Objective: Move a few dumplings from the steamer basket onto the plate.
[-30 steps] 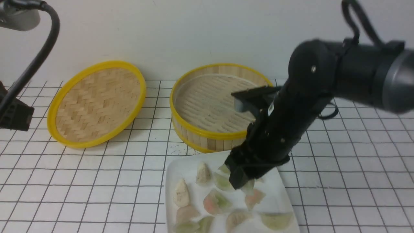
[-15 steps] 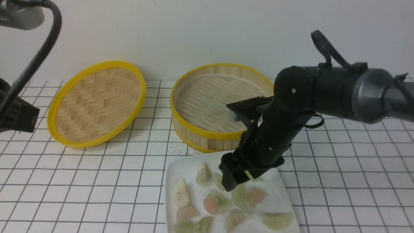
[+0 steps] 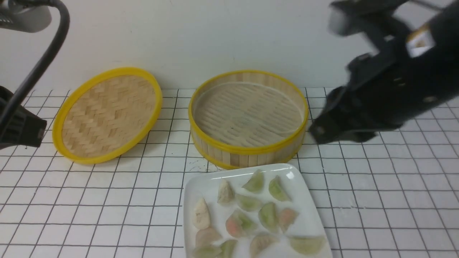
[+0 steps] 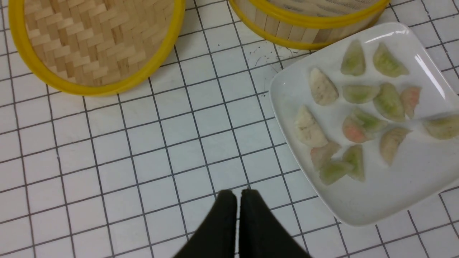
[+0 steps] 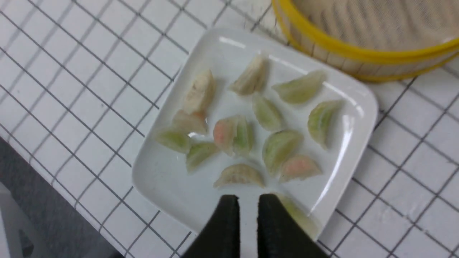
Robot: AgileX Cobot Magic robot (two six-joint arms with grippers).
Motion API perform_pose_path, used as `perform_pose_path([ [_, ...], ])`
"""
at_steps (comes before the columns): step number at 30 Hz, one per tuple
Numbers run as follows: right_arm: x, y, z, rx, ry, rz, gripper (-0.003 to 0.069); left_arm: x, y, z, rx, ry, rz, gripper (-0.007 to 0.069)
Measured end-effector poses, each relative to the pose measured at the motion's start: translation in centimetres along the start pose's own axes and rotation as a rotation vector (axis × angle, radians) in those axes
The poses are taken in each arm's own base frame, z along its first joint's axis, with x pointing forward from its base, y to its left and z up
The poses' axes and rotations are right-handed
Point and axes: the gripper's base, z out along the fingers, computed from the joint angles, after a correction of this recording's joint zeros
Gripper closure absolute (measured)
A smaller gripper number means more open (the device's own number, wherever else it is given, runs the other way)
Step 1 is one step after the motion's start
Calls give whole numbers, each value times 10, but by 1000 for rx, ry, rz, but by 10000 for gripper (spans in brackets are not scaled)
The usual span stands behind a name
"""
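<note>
"At the far side of the gridded table (image 3: 89, 200), front view?"

"Yellow-rimmed woven lid (image 3: 107, 114) to the left, steamer basket (image 3: 247, 150) right of it, well apart. White plate (image 3: 306, 200) on the near side of the basket, its near edge cut off by the frame. Pale green dumplings (image 3: 269, 215) on the plate, among pinkish ones (image 3: 287, 216) and beige ones (image 3: 201, 215)."

"Anything in the way?"

"Left arm (image 3: 21, 122) covers the left edge. Right arm (image 3: 387, 79), blurred, hides some table and wall (image 3: 251, 36); basket and dumplings are unobstructed."

"Left wrist view?"

"Left gripper (image 4: 239, 191) drawn together over bare grid, clear of the plate. Lid and basket both partly cropped."

"Right wrist view?"

"Soft focus. Right gripper (image 5: 248, 196) seems narrowly parted, nothing between its tips. Its dark fingers (image 5: 225, 218) overlap the plate and stand beside one green dumpling, partly hiding it."
</note>
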Motion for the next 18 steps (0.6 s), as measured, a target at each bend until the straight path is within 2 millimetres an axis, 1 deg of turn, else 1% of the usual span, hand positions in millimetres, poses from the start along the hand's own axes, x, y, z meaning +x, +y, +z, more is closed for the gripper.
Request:
perform_pose_path([
  [3,26,3,-52,31,-198,-16,663,0,0,0,2,0,-1,631],
  [5,50,3,-77,51,-341,-30,671,0,-1,0,8,0,-3,631],
  [6,70,2,-89,63,-431,-41,672,0,-2,0,17,0,-5,631],
  [7,75,2,-87,65,-431,-41,672,0,-2,0,19,0,-6,631],
  [9,111,0,-96,69,-565,-51,672,-1,-3,0,34,-8,-11,631],
  [11,141,-2,-101,62,-688,-44,672,-1,-4,1,43,-14,-14,631],
  [13,173,-5,-98,50,-798,-16,672,-1,-4,4,49,-16,-17,631],
  [14,185,-7,-96,46,-838,-1,672,0,-4,5,49,-14,-17,631],
  [15,204,-11,-89,47,-887,22,672,1,-4,8,48,-4,-18,631],
  [16,208,-11,-90,42,-910,31,672,2,-4,8,48,-1,-18,631],
  [17,223,-15,-82,55,-941,51,672,4,-4,12,47,9,-19,631],
  [18,231,-18,-79,64,-964,61,672,5,-4,15,46,16,-19,631],
])
